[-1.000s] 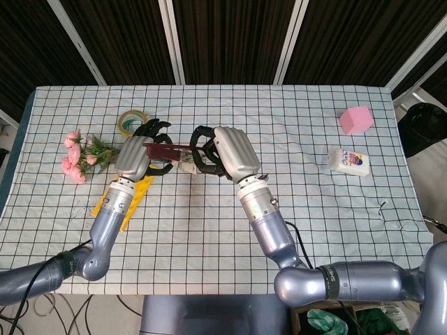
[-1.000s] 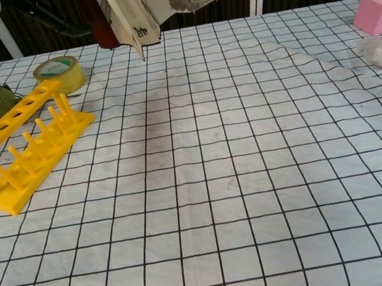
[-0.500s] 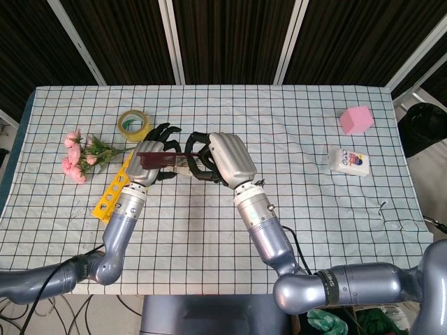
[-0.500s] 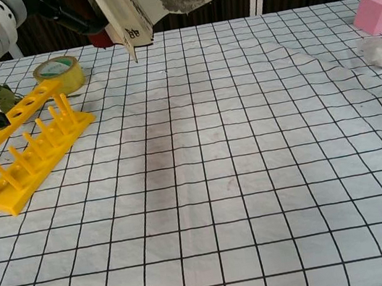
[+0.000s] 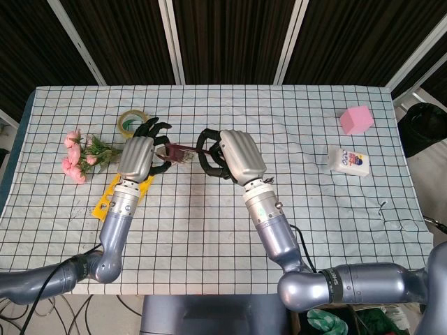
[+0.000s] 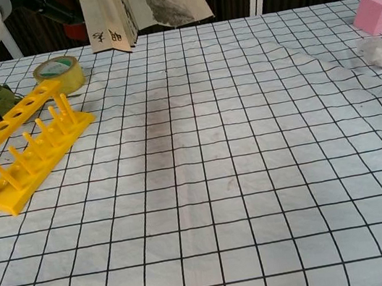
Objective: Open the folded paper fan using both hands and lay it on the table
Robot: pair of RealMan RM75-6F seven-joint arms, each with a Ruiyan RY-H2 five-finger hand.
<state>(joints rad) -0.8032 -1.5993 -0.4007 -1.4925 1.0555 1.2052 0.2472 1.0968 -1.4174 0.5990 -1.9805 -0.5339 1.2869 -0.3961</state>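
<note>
Head view: fan (image 5: 176,151) spans between both hands' fingers (image 5: 155,130).

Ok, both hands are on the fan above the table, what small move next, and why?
Probably draw the right hand away from the left hand to spread the paper fan: it hangs only partly open above the table, its folds bunched at one side.

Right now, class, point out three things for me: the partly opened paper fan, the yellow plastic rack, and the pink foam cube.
partly opened paper fan (image 6: 153,2), chest view, on its printed paper leaf.
yellow plastic rack (image 6: 15,169), chest view, on its base beside the pegs.
pink foam cube (image 5: 355,119), head view, on its top face.
</note>
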